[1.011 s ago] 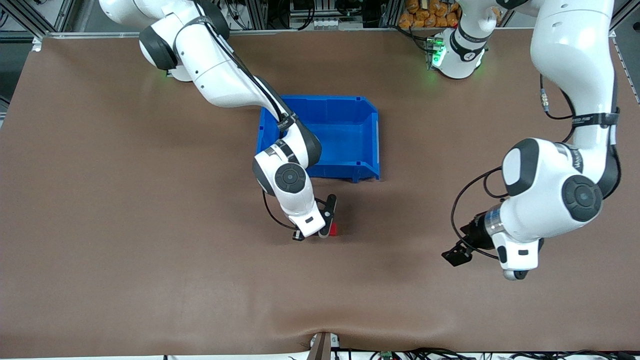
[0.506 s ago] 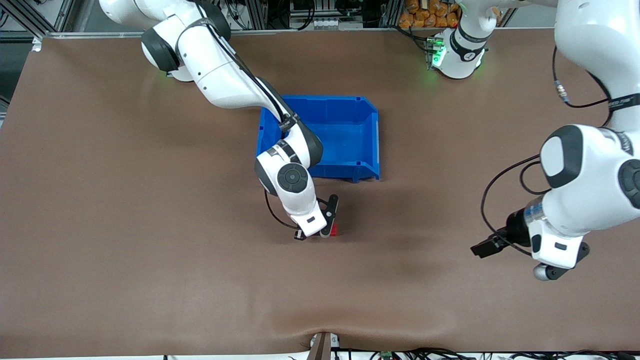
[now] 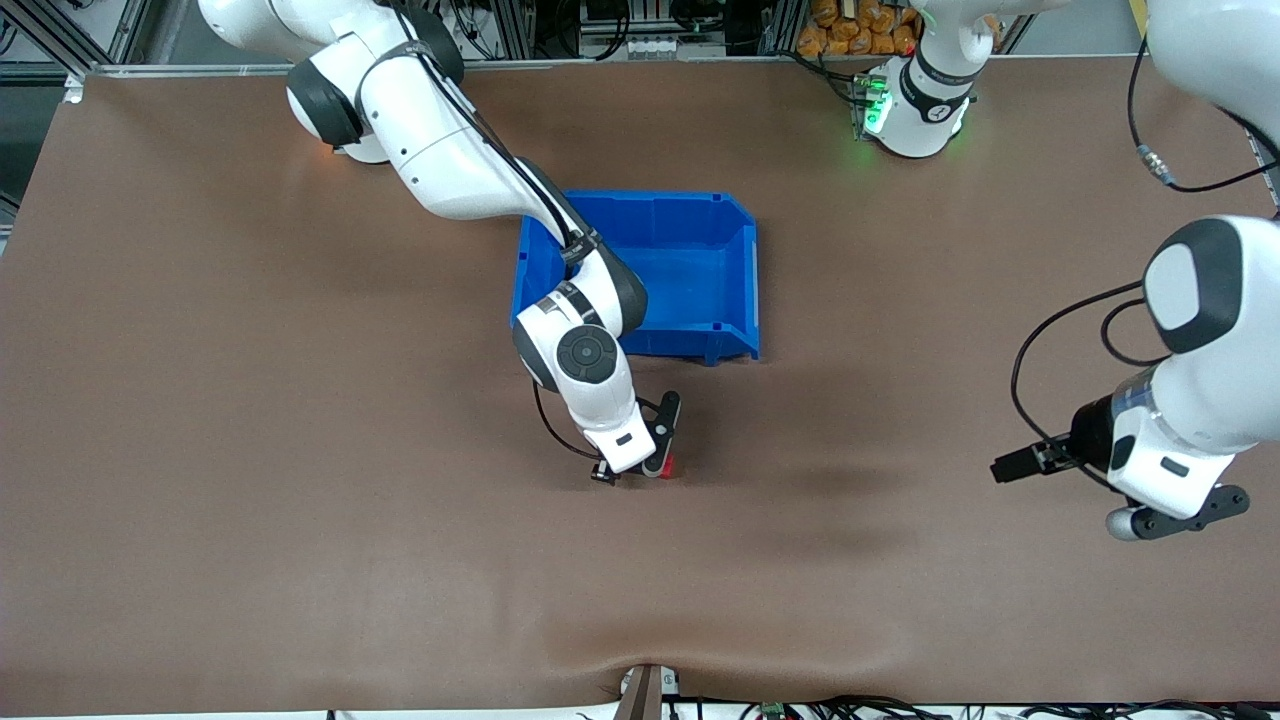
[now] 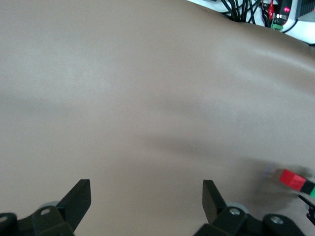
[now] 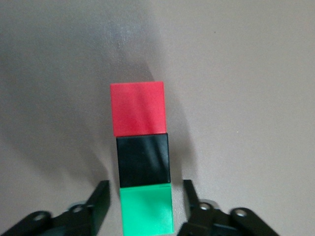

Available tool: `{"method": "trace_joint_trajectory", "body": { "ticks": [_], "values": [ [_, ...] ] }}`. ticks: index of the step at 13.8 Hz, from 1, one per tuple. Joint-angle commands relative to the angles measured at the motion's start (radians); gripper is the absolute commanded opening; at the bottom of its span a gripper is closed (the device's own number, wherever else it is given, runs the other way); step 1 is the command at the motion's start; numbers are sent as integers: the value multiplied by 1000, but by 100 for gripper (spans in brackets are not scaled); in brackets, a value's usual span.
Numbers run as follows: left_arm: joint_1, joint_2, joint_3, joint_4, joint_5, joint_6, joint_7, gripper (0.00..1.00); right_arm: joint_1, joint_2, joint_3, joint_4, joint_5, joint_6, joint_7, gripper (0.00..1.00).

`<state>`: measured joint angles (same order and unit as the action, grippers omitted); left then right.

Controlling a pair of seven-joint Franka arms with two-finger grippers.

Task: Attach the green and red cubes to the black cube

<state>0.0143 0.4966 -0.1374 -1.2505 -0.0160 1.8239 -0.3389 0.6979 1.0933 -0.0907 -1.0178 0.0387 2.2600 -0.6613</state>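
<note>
Black cube (image 5: 143, 160) joined | right claw (image 5: 143, 201) now released | left claw (image 4: 146, 199) withdrawing

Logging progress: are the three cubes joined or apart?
Joined: red cube, black cube and green cube sit flush in one row, black in the middle.

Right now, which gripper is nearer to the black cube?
Right. The right gripper is open astride the green cube, which adjoins the black cube. The left gripper is still moving away, open, toward its own end of the table.
</note>
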Motion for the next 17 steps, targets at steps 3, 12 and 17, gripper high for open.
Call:
{"method": "trace_joint_trajectory", "body": {
  "ticks": [3,12,17],
  "values": [
    [-3,-119,-10,-21,65,-118,17,100,2,4,-3,24,-13,-7,19,100],
    [-22,-368,-8,-72,62,-382,129,100,-90,-237,-32,4,-13,-338,84,100],
    [-16,-530,1,-226,59,-384,184,100,-205,-390,-75,4,-11,-580,158,100]
  ]
}}
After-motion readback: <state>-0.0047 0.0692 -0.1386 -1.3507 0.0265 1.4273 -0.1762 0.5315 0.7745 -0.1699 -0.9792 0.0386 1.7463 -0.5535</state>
